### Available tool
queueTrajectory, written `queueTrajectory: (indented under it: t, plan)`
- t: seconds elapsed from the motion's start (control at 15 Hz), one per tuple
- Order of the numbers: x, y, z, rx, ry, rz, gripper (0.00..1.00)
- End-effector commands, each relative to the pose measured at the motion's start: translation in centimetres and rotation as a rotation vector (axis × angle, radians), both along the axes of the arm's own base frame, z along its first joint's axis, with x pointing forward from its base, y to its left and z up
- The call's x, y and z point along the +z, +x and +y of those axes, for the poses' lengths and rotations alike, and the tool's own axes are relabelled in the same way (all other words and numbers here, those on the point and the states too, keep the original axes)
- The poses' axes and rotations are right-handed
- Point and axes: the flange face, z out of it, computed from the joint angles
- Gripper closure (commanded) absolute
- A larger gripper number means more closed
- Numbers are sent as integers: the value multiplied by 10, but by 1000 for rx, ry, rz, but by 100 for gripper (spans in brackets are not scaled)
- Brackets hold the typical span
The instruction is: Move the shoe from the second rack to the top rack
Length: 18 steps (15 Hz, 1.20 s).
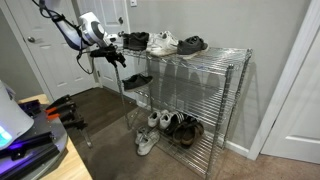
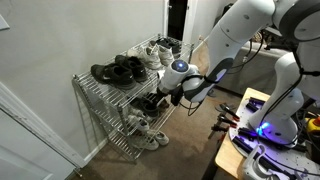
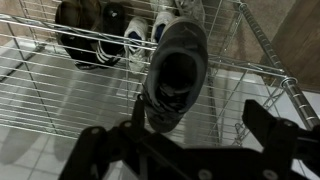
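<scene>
The shoe (image 1: 137, 81), a low dark sneaker with a pale sole, lies on the second rack (image 1: 200, 88) near its end; it also shows in an exterior view (image 2: 150, 101). In the wrist view the shoe (image 3: 175, 65) lies on the wire grid just ahead of the fingers, opening upward. My gripper (image 1: 118, 58) hangs at the end of the shelving unit, above the shoe and below the top rack (image 1: 222, 52). It is open and empty (image 3: 198, 112), and it also shows in an exterior view (image 2: 163, 93).
The top rack holds a black sneaker (image 1: 135, 41), a chunky white sneaker (image 1: 163, 43) and a dark shoe (image 1: 192, 44). More shoes (image 1: 170, 128) sit at the bottom. Chrome posts (image 1: 122, 75) stand close to the gripper. A door (image 1: 40, 50) is behind the arm.
</scene>
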Motion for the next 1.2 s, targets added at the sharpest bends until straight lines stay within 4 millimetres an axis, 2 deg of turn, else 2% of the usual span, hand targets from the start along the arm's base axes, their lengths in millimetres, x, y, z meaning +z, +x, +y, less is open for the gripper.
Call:
queueTrajectory:
  t: [0.0,0.2,0.4,0.47,0.53,0.6,0.8,0.93,1.13]
  plan:
    - [-31,-2,-20,-43,78,-30,0]
    - [-59,6,-39,-67,99,-77,0]
    - [-77,8,-53,-125,145,-127,0]
    - [-83,8,-52,-139,165,-140,0]
    - [-75,24,-39,-146,178,-131,0]
    - [-83,23,-37,-153,183,-123,0]
    - [-86,35,-23,-154,210,-127,0]
    - [-89,42,-22,-156,212,-136,0]
    - [-99,48,-35,-191,194,-143,0]
